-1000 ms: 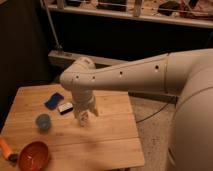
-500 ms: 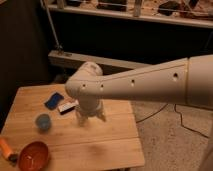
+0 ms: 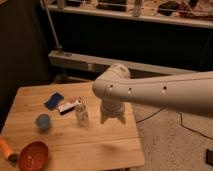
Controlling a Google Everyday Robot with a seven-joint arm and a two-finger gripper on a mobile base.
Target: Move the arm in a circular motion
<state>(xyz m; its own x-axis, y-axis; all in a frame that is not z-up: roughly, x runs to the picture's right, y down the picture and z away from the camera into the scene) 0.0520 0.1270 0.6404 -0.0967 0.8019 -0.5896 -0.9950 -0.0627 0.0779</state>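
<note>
1. Only one camera view is given, and it looks down on a wooden table (image 3: 100,146) with the arm (image 3: 165,92) reaching in from the right edge.
2. The arm's thick off-white segment runs leftward across the picture, with a row of small dark holes along its side. It ends in a rounded joint above the table's rear right part.
3. From that joint a shorter, narrower piece turns straight down, and the gripper (image 3: 112,119) sits at its lower end, pointing at the tabletop.
4. The gripper hangs over the right half of the table, towards the back. How wide it stands cannot be told, but nothing is in its hold.
5. The arm therefore lies directly above and to the right of the gripper, with the bend just over it.
6. A small bottle (image 3: 81,114) stands upright just to the left of the gripper, apart from it.
7. Left of the bottle lie a white card (image 3: 65,107) and a blue pad (image 3: 54,100), close together.
8. A blue cup (image 3: 43,121) stands nearer the left edge, well apart from the gripper.
9. An orange bowl (image 3: 32,156) sits at the front left corner, with an orange object (image 3: 5,148) beside it at the picture's edge.
10. Behind the table runs a pale ledge (image 3: 85,61), and a dark cable (image 3: 192,127) lies on the speckled floor (image 3: 170,147) under the arm.
</note>
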